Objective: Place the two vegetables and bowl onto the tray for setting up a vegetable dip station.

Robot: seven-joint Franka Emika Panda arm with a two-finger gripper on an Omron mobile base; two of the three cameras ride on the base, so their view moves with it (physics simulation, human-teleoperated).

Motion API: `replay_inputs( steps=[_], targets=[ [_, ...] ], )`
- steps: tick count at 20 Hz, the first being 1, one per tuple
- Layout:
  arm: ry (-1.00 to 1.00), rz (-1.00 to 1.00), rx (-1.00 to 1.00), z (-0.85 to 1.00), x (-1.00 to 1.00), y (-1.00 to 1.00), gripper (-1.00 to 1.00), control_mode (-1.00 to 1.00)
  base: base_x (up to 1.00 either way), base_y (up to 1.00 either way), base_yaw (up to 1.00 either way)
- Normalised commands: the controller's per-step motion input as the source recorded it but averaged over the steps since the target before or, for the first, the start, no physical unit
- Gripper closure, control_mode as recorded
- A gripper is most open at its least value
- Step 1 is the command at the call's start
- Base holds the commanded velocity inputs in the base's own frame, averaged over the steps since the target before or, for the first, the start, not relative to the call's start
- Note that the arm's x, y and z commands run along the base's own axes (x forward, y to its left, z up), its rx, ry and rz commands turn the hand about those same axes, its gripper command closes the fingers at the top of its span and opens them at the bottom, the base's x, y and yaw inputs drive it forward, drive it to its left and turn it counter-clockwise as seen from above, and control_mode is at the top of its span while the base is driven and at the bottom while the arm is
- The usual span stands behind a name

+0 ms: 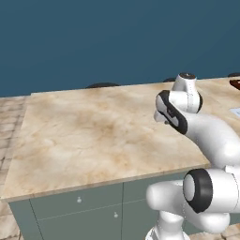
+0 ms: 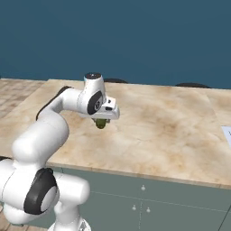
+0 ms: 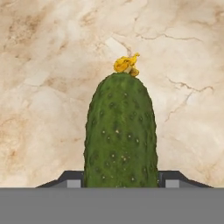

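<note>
Marble counter [image 1: 93,136] with grey-green cabinet fronts below runs across the left base view, against a dark blue wall. At the far right edge a sliver of the reddish-brown tray [image 1: 235,83] shows on the counter. The white arm [image 1: 206,136] rises from the lower right and bends over the counter's right part; its hand is hidden behind the wrist.

From the right base view, the arm comes up from the lower left and reaches over the counter's left part. Under the hand the gripper [image 2: 102,122] points down, with the green cucumber [image 2: 102,123] poking out beneath it, above the counter.

Looking along the hand, the cucumber [image 3: 120,131] stands between the two dark fingertips [image 3: 72,178], clamped at its sides. A small yellow blossom end [image 3: 126,64] caps its far tip, over bare marble.
</note>
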Motion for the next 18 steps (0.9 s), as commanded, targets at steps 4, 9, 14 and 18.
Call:
replay_inputs(
  steps=[4, 9, 14, 18],
  targets=[
    [0.00, 0.00, 0.00, 0.47, -0.16, 0.00, 1.00, -1.00, 0.00, 0.00, 0.00],
    [0.00, 0.00, 0.00, 0.37, -0.17, 0.00, 1.00, -1.00, 0.00, 0.00, 0.00],
    [0.00, 0.00, 0.00, 0.26, -0.20, 0.00, 1.00, -1.00, 0.00, 0.00, 0.00],
    [0.00, 0.00, 0.00, 0.23, -0.18, 0.01, 1.00, -1.00, 0.00, 0.00, 0.00]
  ],
)
